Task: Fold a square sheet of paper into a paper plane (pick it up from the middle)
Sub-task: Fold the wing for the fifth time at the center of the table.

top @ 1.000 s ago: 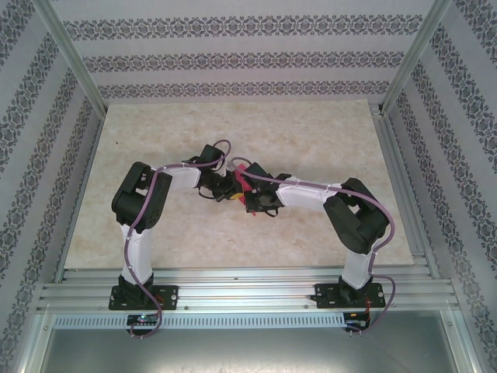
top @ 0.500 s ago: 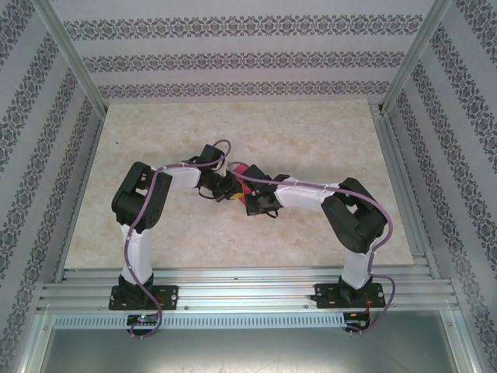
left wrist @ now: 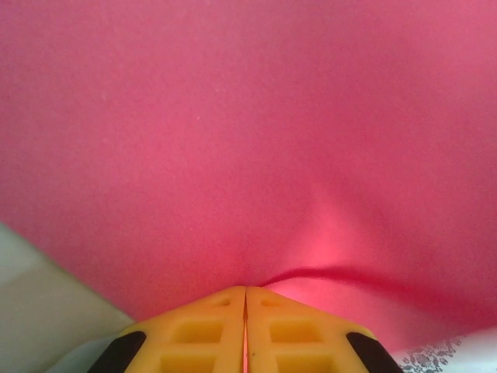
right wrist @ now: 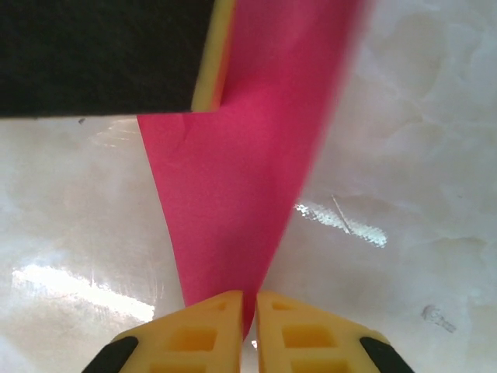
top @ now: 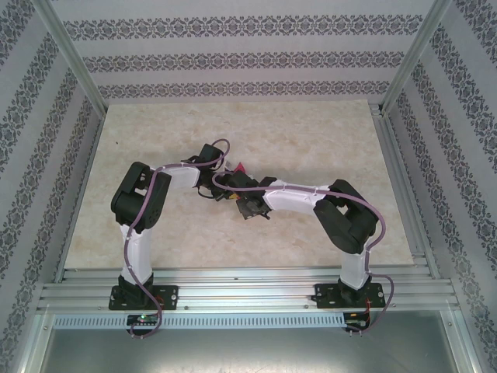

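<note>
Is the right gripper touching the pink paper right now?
Touching. The right wrist view shows the pink paper narrowing into the right gripper, whose jaws are closed on it.

Robot lab test cell. Table (top: 155,132) with pale marble-look top, boxed in by aluminium frame posts (top: 69,54) and patterned wallpaper walls (top: 233,47) at 9, 12 and 3 o'clock. Left arm (top: 133,249) and right arm (top: 353,268) bolted to slotted metal rail (top: 248,295) at 6 o'clock.

I read no text, label, brand, number or sign; the narrow folded magenta-pink paper plane (right wrist: 241,179) in my grip is unmarked.
</note>
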{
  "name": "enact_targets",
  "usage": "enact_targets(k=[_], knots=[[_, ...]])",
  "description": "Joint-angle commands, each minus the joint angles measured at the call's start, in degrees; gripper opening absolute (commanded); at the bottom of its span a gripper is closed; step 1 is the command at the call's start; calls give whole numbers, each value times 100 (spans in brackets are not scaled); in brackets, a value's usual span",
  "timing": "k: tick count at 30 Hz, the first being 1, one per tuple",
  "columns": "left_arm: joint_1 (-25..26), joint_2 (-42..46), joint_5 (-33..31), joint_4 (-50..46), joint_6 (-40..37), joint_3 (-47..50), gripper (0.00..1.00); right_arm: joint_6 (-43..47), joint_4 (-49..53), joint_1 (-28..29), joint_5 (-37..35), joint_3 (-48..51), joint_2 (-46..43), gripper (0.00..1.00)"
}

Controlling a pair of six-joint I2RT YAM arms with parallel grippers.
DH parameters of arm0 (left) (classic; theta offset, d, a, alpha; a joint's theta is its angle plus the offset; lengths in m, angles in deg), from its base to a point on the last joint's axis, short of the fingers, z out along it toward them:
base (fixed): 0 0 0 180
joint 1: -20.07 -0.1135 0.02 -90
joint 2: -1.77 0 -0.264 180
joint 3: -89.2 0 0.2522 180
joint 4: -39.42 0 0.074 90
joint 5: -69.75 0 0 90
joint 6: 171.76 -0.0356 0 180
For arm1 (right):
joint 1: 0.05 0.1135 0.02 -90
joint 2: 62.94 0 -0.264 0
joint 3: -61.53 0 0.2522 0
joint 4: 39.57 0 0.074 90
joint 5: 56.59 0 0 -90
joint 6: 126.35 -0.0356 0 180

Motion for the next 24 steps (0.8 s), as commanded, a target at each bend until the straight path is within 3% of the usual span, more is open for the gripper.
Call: enact_targets(k=[1, 9, 14, 19, 24], knots=[[-96, 91, -137, -52, 65, -77, 10, -196, -420, -118, 428, 149, -172, 17], [-93, 86, -116, -16, 65, -38, 10, -652, -964, -463, 994, 335, -239, 24], [-92, 82, -102, -22, 59, -46, 10, -656, -1194, -520, 1181, 456, -293, 13], [-92, 108, -125, -13, 66, -20, 10, -606, -944, -496, 920, 377, -293, 10], [-101, 154, -141, -44, 61, -49, 10, -56, -434, -186, 76, 110, -284, 1]])
